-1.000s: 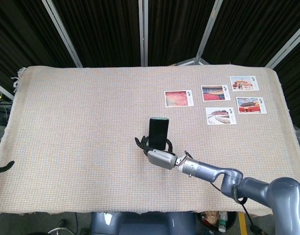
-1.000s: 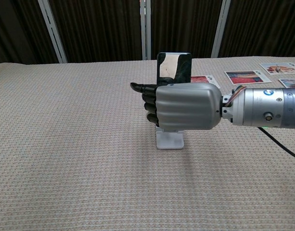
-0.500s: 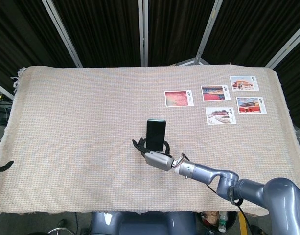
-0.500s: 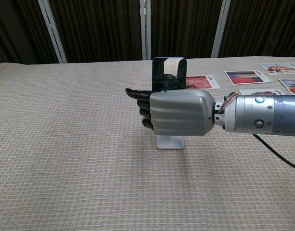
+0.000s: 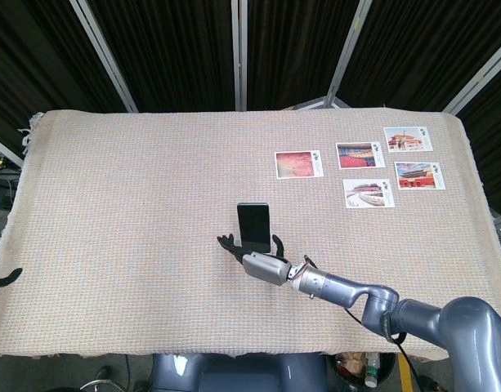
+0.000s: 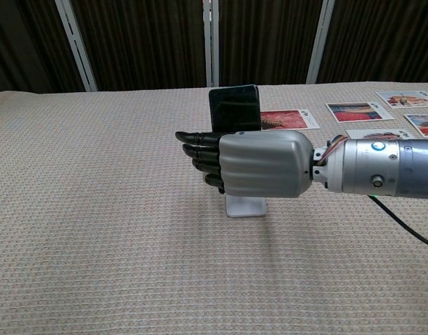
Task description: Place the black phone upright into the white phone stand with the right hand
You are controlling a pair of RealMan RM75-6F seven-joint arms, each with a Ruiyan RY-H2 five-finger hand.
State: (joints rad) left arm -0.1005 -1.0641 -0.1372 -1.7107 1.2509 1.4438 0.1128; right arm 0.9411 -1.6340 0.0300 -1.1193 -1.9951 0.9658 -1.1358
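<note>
Leftward drifts my right hand (image 6: pixel 259 164), fingers opening around the upright glossy black phone (image 6: pixel 234 108) above the small white phone stand (image 6: pixel 245 205), misaligned.

There's the right hand (image 6: pixel 259 164), a smooth silver-grey shell over the back with ridged knuckle grooves, and glossy black fingers (image 6: pixel 196 150) poking out. Behind it, a cylindrical brushed-metal wrist with coloured wires at the joint, small screws and a black cable trailing off toward four o'clock. The forearm is matte blue-grey, rounded.
</note>
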